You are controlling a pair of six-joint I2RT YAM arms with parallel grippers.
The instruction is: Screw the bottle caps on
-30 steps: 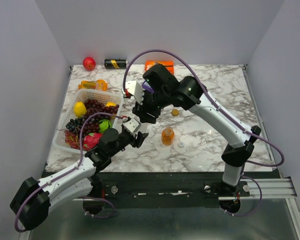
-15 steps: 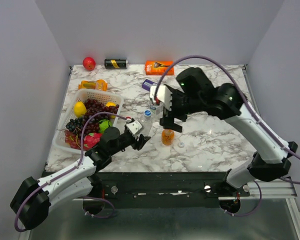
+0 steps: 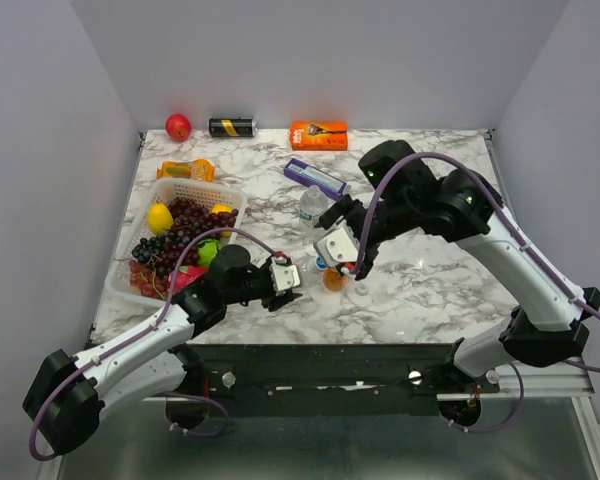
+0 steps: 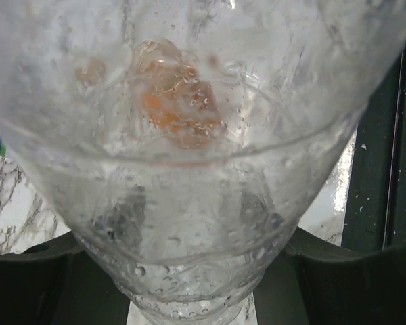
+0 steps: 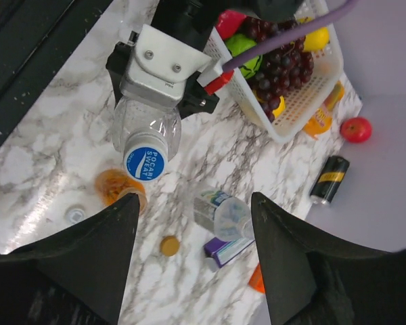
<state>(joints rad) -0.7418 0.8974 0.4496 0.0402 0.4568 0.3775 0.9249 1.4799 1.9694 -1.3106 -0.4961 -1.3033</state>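
My left gripper [image 3: 285, 276] is shut on a clear bottle [image 4: 189, 135] that fills the left wrist view. In the right wrist view that bottle [image 5: 145, 128] carries the blue cap [image 5: 146, 163] on its neck. The short orange bottle [image 5: 118, 189] stands open right beside it. The whitish cap [image 5: 74, 215] and the orange cap [image 5: 168, 245] lie loose on the marble. The labelled clear bottle [image 5: 223, 213] stands uncapped, farther back [image 3: 310, 205]. My right gripper [image 5: 196, 264] is open and empty, hovering above the orange bottle [image 3: 332, 279].
A white basket [image 3: 180, 190] of fruit stands at the left. A purple box [image 3: 315, 178], an orange box [image 3: 318, 134], a black can [image 3: 230, 127] and a red apple [image 3: 178, 127] lie toward the back. An orange packet [image 3: 185, 170] lies behind the basket.
My right arm has swung from above the held bottle to the right and risen a little, over the orange bottle. My left gripper has carried the capped clear bottle rightward toward the orange bottle.
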